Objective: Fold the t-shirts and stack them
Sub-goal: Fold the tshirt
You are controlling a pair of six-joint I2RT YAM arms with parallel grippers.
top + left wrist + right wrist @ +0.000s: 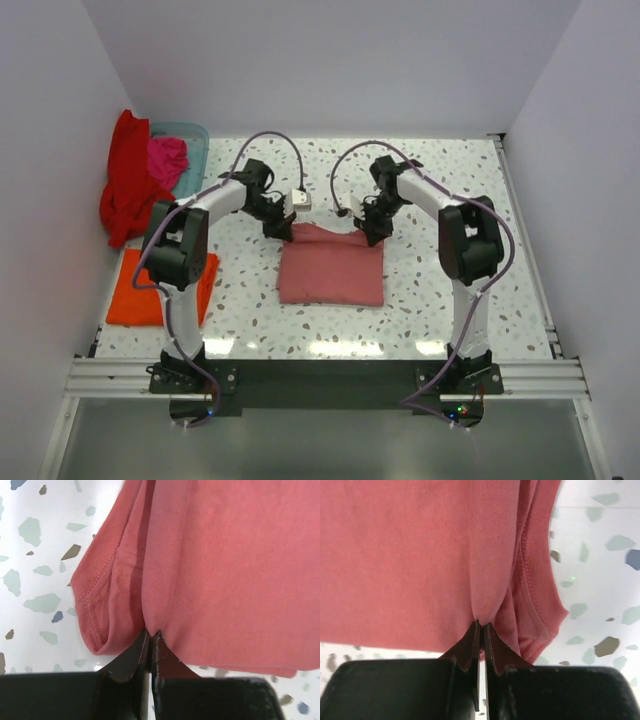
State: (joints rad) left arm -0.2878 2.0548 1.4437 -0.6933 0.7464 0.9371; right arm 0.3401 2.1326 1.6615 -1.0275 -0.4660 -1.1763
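Top external: rose-pink t-shirt (331,276) lengthwise left-right

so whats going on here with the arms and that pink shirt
The robot is mid-fold on a dusty rose-pink cloth t-shirt, which lies as a rough rectangle in the middle of the speckled white table. The left claw is pinched shut on its far left corner, the right claw on its far right corner. A folded bright orange t-shirt lies at the left edge; a red t-shirt and a magenta t-shirt sit unfolded at a pale blue plastic basket.
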